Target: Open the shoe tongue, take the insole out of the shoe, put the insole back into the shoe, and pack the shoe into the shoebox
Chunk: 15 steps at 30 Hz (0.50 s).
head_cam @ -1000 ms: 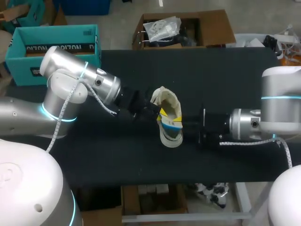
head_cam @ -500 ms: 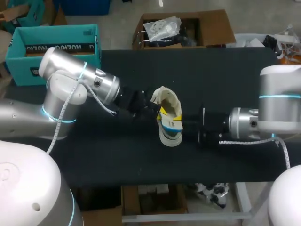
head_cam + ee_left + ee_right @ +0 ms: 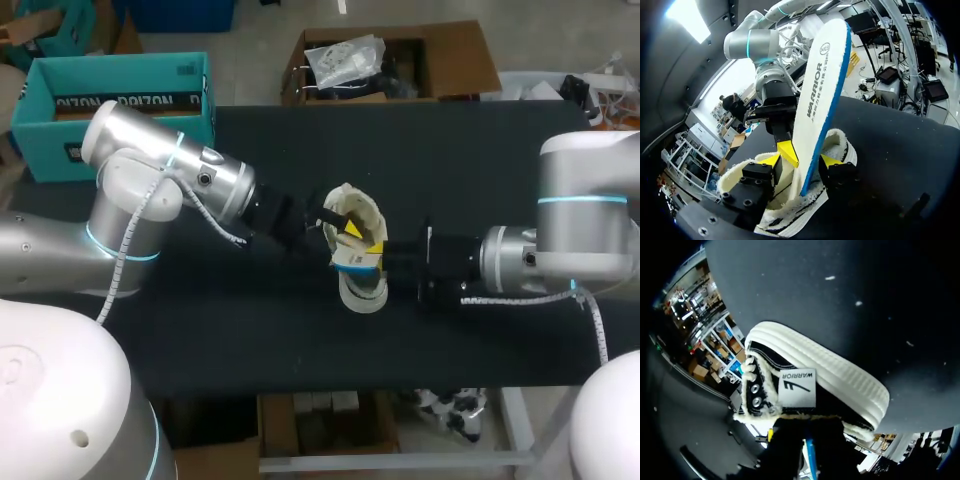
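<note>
The shoe (image 3: 362,292) lies on the table (image 3: 480,150) between the two grippers, with its mouth spread wide, so the tongue step looks done. The left gripper (image 3: 801,162) has its jaws apart and set down inside the mouth, one on each side. They seem to have just let go of the insole and are not gripping anything.

The insole (image 3: 820,90) stands almost upright between those open jaws, with only its lower end down in the shoe. The right gripper (image 3: 807,442) is clamped on the insole low down, one yellow tip pressed to its printed face and the other hidden behind it.

From this moment alone I cannot say whether the insole is on its way out or being fed back in, since most of it is clear of the shoe either way. I judge the task to be in its middle part. What remains is to seat the insole flat inside and then pack the shoe. The shoebox (image 3: 110,95) is well apart from both grippers, behind the left arm, and has no shoe in it.
</note>
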Available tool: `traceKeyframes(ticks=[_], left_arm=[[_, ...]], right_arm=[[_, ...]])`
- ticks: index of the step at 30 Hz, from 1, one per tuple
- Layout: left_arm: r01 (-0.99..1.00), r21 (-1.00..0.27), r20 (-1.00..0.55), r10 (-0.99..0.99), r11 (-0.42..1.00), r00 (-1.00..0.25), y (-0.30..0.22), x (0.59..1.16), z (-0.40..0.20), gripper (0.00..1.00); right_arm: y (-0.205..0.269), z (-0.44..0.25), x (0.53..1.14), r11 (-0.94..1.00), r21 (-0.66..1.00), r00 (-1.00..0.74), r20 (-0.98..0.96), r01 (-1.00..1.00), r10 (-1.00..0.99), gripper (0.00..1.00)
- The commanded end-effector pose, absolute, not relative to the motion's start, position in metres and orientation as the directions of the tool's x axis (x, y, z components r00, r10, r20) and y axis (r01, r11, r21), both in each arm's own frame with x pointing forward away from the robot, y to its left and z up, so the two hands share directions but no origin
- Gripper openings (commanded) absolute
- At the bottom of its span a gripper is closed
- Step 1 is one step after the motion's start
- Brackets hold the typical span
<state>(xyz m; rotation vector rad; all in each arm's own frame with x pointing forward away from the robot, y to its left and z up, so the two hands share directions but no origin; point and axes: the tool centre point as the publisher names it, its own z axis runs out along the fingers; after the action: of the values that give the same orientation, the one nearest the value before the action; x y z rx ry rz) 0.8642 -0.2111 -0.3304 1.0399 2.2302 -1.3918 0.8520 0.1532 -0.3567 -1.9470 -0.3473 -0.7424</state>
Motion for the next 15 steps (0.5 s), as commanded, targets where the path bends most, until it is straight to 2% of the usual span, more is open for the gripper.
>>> traceKeyframes(ticks=[1, 5, 7, 9, 15], left_arm=[[0.725, -0.638, -0.611, 0.404, 0.258, -0.681, -0.2028, 0.8569, -0.3232, 0.54], [0.726, -0.641, -0.614, 0.402, 0.249, -0.680, -0.1995, 0.8547, -0.3195, 0.45], [0.728, -0.641, -0.617, 0.402, 0.243, -0.677, -0.1990, 0.8540, -0.3187, 0.35], [0.730, -0.640, -0.618, 0.403, 0.239, -0.674, -0.2003, 0.8533, -0.3188, 0.00], [0.736, -0.633, -0.623, 0.408, 0.239, -0.668, -0.2040, 0.8559, -0.3249, 0.00]], right_arm=[[0.1519, -0.3631, 0.8535, -0.473, -0.706, 0.770, 0.632, 0.528, -0.083, 0.00], [0.1497, -0.3641, 0.8519, -0.480, -0.708, 0.771, 0.629, 0.518, -0.095, 0.00], [0.1490, -0.3640, 0.8513, -0.484, -0.708, 0.771, 0.629, 0.514, -0.100, 0.00], [0.1487, -0.3636, 0.8511, -0.487, -0.707, 0.771, 0.629, 0.513, -0.101, 0.00], [0.1493, -0.3610, 0.8499, -0.489, -0.707, 0.771, 0.629, 0.512, -0.102, 0.00]])
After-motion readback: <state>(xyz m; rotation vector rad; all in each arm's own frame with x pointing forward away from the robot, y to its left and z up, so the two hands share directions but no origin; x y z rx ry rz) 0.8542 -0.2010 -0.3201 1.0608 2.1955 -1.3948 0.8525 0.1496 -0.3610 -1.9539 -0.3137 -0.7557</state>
